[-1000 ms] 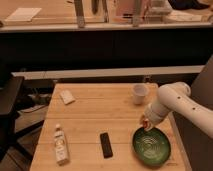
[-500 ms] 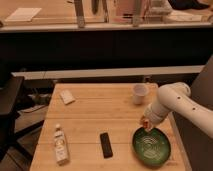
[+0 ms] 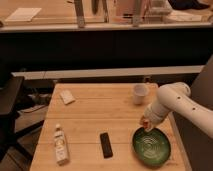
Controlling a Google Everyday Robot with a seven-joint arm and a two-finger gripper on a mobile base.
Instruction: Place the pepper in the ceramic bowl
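Five things rest on the wooden table [image 3: 90,120], and three of them sit along its front edge. Toward the front left corner a small bottle [image 3: 60,146] with a white cap and pale label lies on its side, its cap pointing to the far edge. Near the middle of the front edge lies a flat black bar [image 3: 105,145], long side running front to back, well apart from the bottle. Toward the front right corner sits the bowl [image 3: 152,149], wide, shallow and dark green, with pale swirl lines inside and nothing in it. Showing against the bowl's far left rim is the gripper [image 3: 145,123], pointing down at the end of a thick white arm [image 3: 172,100] that reaches in from over the right edge of the table. It is closed on the pepper [image 3: 144,121], a tiny orange-red lump showing at its tip, not inside the bowl; whether it touches the rim I cannot tell. Farther back, near the far right corner, a small white cup [image 3: 140,93] stands upright, apart from the arm. Near the far left corner lies a small white packet [image 3: 67,97], set at an angle to the edges. Left of the table is a black chair [image 3: 10,105]. Beyond the far edge runs a pale ledge [image 3: 110,72] against a dark wall, with a wooden counter [image 3: 50,15] above it.
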